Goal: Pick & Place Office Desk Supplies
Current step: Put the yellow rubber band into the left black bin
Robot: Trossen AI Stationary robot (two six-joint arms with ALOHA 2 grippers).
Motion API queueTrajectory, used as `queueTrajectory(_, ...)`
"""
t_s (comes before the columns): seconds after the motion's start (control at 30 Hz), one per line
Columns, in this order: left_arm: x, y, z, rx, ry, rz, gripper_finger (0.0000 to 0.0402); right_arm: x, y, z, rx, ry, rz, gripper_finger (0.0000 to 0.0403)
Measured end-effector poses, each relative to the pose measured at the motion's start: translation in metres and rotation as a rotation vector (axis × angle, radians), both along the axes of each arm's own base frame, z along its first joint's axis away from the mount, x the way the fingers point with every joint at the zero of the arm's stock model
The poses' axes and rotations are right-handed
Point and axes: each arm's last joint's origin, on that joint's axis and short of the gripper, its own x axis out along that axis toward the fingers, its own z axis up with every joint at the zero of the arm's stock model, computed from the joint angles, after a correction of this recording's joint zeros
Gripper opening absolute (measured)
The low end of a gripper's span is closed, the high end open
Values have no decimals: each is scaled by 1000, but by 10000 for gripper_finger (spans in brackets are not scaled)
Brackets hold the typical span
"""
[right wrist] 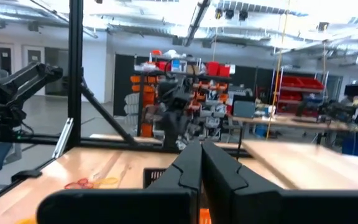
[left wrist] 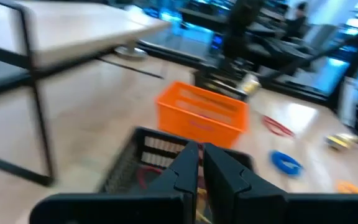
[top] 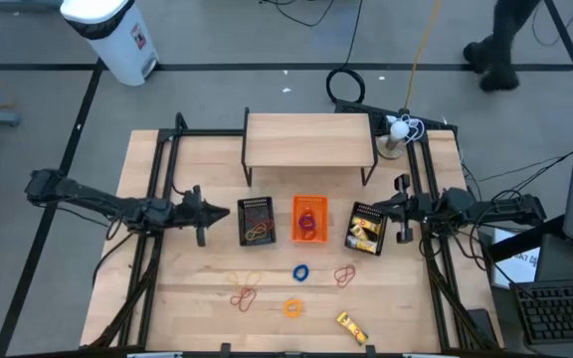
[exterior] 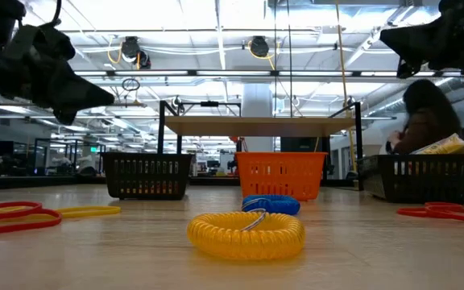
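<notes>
On the wooden table (top: 167, 298), the yellow piece (top: 352, 327) lies diagonally; both arms' jaws closed, empty.

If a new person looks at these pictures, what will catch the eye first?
The bright orange tray stands mid-table between two black mesh trays. In front of them lie loose items: a blue ring, an orange ring and red rubber bands.

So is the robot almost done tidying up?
Partly. The left black tray holds rubber bands, the orange tray rings, the right black tray yellow pieces. Both grippers are shut and empty. Loose rubber bands, a blue ring, an orange ring and a yellow piece remain.
</notes>
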Motion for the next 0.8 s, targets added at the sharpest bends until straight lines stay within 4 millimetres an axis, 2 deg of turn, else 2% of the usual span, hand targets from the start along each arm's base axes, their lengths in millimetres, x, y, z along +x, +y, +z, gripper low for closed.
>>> queueTrajectory(0.13, 0, -7, -2, 0, 18, -60, 22, -1, 0, 2, -16, -26, -8, 2)
queueTrajectory(0.27, 0, -13, -6, -11, 50, -100, 4, -1, 0, 3, -47, -36, -17, 1)
queueTrajectory(0.47, 0, -24, -15, -81, 118, -118, 3, 0, 0, 1, -14, -6, -7, 1)
queueTrajectory(0.63, 2, -41, -18, -195, 364, -124, 3, 1, 0, 0, 24, 5, 5, 2)
queueTrajectory(0.73, 11, -59, -7, -192, 504, -138, 3, 2, 0, -1, 25, 9, 7, 1)
queueTrajectory(0.8, 19, -75, 4, -127, 565, -180, 7, 2, 0, 0, 23, 6, 6, 1)
